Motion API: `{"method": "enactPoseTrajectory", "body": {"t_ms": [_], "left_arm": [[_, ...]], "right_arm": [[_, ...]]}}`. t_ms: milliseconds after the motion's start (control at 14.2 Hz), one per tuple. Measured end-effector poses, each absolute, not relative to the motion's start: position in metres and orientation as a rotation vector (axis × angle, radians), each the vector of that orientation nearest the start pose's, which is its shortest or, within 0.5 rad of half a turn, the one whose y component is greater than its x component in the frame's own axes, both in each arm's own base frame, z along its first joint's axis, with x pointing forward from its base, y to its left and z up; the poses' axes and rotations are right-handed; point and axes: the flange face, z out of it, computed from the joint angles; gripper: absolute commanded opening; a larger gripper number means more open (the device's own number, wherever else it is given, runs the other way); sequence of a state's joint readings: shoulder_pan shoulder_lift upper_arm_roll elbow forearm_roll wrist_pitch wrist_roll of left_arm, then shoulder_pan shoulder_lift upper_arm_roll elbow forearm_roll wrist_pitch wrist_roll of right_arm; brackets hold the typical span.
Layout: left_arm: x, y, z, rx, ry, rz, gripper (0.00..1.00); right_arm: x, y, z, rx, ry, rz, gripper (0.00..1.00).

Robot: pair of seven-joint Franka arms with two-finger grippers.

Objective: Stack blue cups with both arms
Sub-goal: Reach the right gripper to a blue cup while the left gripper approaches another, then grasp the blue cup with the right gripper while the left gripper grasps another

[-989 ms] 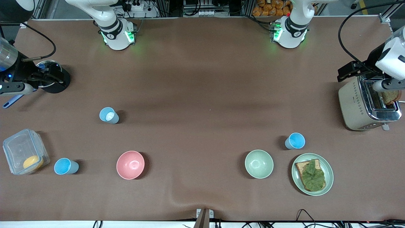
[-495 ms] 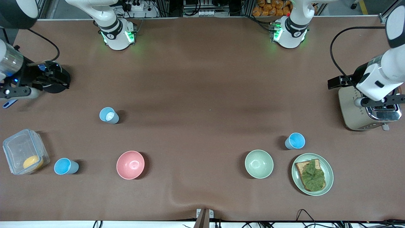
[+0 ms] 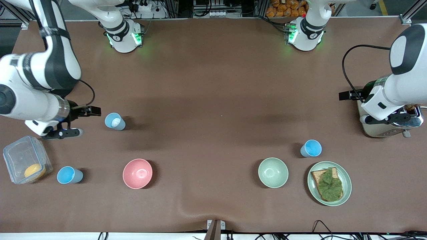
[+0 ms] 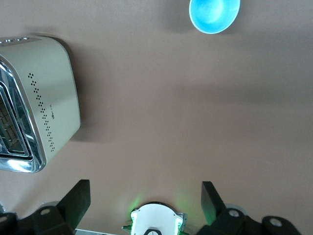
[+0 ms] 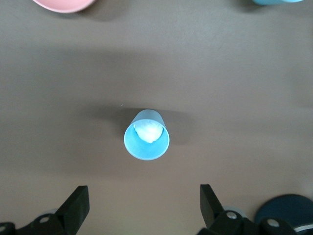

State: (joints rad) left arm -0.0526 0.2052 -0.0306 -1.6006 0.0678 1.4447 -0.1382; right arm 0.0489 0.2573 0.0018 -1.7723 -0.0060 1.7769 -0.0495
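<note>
A pale grey-blue cup (image 3: pixel 115 121) with a whitish inside stands upright toward the right arm's end of the table. My right gripper (image 3: pixel 62 132) hovers beside it, open and empty. The right wrist view shows this cup (image 5: pixel 146 135) ahead of the open gripper (image 5: pixel 142 203). A bright sky blue cup (image 3: pixel 69 175) stands nearer the camera, beside the clear box. Another bright blue cup (image 3: pixel 311 148) stands by the green plate; it also shows in the left wrist view (image 4: pixel 214 14). My left gripper (image 3: pixel 388 119) is over the toaster, open and empty (image 4: pixel 144 198).
A pink bowl (image 3: pixel 137 173) and a pale green bowl (image 3: pixel 273 172) sit near the camera's side. A green plate (image 3: pixel 347 180) holds toast with lettuce. A toaster (image 3: pixel 373 128) stands at the left arm's end. A clear box (image 3: pixel 20 156) holds something yellow.
The right arm has swung in from the table's end to beside the pale cup. The left arm has shifted a little over the toaster toward the table's middle.
</note>
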Motion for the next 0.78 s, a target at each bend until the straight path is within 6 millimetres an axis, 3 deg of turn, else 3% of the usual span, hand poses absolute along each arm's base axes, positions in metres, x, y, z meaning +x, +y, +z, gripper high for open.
{"method": "enactPoseTrajectory", "body": {"t_ms": [212,495,777], "left_arm": [[0.587,-0.038,0.460,-2.970,-0.073,0.593,1.00],[0.596,-0.037,0.426,-2.930,-0.060,0.646,1.00],[0.604,-0.036,0.398,-2.914,-0.054,0.670,1.00]], "right_arm": [[0.586,0.031,0.338,-3.117,-0.161,0.396,1.00],[0.560,0.041,0.280,-3.111,-0.157,0.458,1.00],[0.550,0.059,0.253,-3.060,-0.119,0.515,1.00]]}}
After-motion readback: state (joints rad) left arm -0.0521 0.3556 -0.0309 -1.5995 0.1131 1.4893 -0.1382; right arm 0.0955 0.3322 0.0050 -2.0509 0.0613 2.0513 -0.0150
